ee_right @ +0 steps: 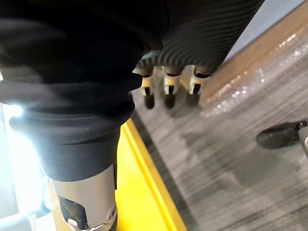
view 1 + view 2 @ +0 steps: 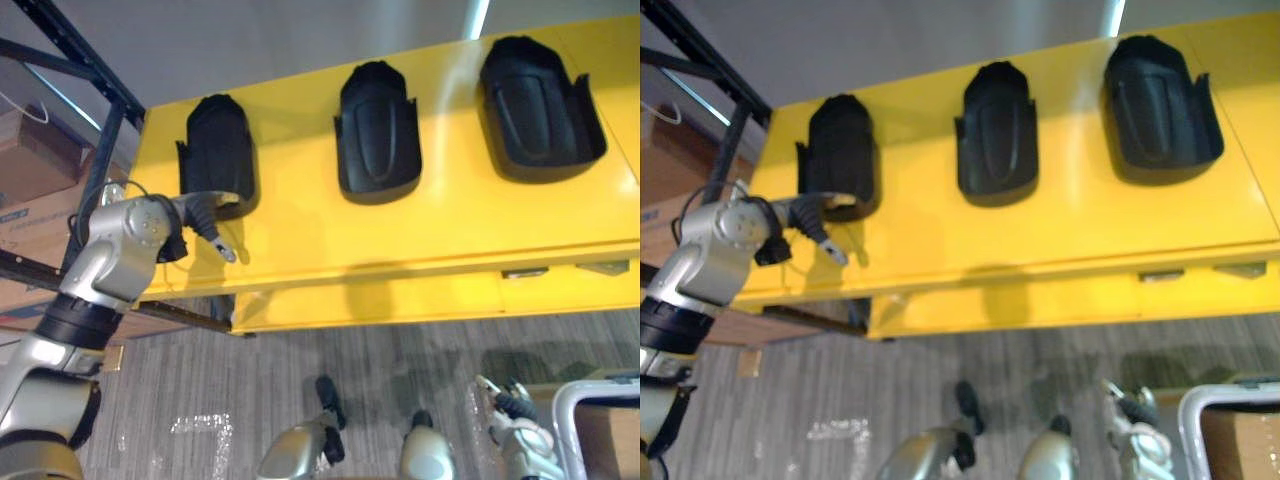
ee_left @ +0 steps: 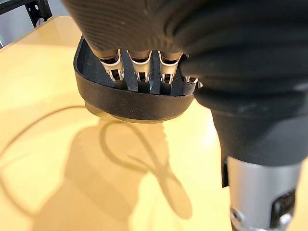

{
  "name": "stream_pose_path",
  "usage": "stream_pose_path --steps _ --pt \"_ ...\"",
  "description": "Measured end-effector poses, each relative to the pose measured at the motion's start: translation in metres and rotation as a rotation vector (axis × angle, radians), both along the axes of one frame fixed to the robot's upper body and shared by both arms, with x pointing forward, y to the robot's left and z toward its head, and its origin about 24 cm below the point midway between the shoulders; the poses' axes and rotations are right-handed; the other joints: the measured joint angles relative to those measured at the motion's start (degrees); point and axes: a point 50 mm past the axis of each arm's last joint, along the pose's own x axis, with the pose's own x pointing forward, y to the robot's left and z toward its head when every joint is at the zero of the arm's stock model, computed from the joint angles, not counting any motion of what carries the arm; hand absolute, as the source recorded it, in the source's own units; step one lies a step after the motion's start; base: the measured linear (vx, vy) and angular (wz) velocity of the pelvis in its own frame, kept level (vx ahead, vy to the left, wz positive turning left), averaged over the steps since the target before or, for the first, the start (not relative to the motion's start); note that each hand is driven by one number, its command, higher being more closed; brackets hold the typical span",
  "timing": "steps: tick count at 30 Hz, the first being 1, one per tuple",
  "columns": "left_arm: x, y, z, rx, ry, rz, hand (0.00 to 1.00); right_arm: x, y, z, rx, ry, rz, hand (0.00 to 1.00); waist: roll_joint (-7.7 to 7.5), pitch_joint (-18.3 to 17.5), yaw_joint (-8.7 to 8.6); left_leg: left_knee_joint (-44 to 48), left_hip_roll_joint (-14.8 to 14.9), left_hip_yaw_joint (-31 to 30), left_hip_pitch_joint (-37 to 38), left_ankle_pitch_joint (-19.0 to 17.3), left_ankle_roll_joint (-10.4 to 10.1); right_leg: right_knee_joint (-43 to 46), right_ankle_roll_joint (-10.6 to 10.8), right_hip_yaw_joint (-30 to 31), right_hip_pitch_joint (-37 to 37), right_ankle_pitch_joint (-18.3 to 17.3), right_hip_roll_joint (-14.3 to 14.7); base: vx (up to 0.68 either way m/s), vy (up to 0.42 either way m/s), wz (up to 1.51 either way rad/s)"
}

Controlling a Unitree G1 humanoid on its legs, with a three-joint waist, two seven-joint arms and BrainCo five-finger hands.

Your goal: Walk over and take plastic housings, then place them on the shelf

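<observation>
Three black plastic housings lie in a row on the yellow shelf top (image 2: 450, 220): a left one (image 2: 218, 145), a middle one (image 2: 378, 130) and a right one (image 2: 540, 105). My left hand (image 2: 203, 212) is at the near end of the left housing (image 3: 130, 98). Its fingers (image 3: 140, 72) reach nearly straight over the rim into the hollow, and the thumb (image 2: 222, 248) points away, off the housing. My right hand (image 2: 512, 412) hangs low near the floor, its fingers (image 1: 167, 86) relaxed and holding nothing.
A dark metal rack frame (image 2: 100, 150) stands at the shelf's left end, with cardboard boxes (image 2: 30, 170) behind it. A lower yellow tier (image 2: 400, 300) juts out under the top. A white-framed box (image 2: 600, 430) sits at the lower right on the grey floor.
</observation>
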Motion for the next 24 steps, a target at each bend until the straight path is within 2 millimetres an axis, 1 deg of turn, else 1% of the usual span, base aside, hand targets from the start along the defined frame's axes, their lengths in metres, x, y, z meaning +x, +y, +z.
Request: stream_pose_path --steps 4,7,9,12,21,24 --pt "-0.002 0.003 0.0 0.003 0.001 -0.005 0.0 0.0 0.0 0.0 0.0 0.0 -0.003 0.0 0.1 0.0 0.0 0.0 -0.1 0.0 0.1 0.0 0.0 0.1 0.0 0.0 0.1 0.0 -0.1 0.0 0.0 0.0" --pt "-0.003 0.004 -0.001 0.001 0.004 -0.004 0.0 0.0 -0.001 0.0 -0.004 0.001 -0.001 0.0 0.74 0.4 0.02 0.0 -0.1 -0.1 0.1 0.0 0.0 0.2 0.1 -0.1 0.1 -0.1 -0.1 0.0 0.0 0.0" --pt "-0.005 0.008 -0.002 0.014 0.009 -0.001 0.0 0.0 -0.001 0.0 -0.004 0.002 -0.001 0.0 0.95 0.5 -0.14 0.0 -0.4 -0.1 0.1 0.0 0.1 0.4 0.7 -0.1 0.1 -0.5 -0.5 0.0 0.0 0.0" --pt "-0.007 0.012 -0.004 0.024 0.018 0.012 0.0 -0.001 -0.002 0.0 -0.005 0.002 -0.004 0.0 0.97 0.5 -0.15 0.0 -0.5 -0.3 0.3 0.2 0.2 0.7 0.9 -0.2 0.1 -0.8 -0.6 0.01 -0.007 0.01" --pt "-0.008 0.011 -0.002 0.026 0.024 0.0 0.0 -0.002 -0.005 0.001 -0.009 0.002 -0.013 0.0 0.98 0.4 -0.19 0.0 -0.7 -1.4 -0.2 0.5 0.4 0.7 0.9 -1.3 0.3 -0.8 -0.6 0.01 -0.012 0.06" --pt "-0.011 0.012 -0.005 0.038 0.031 -0.003 0.0 -0.001 -0.005 0.001 -0.007 0.004 -0.013 0.0 0.98 0.4 -0.09 0.0 -0.7 -1.4 -0.3 0.6 0.4 0.7 0.9 -1.5 0.2 -0.8 -0.6 0.0 -0.005 0.02"
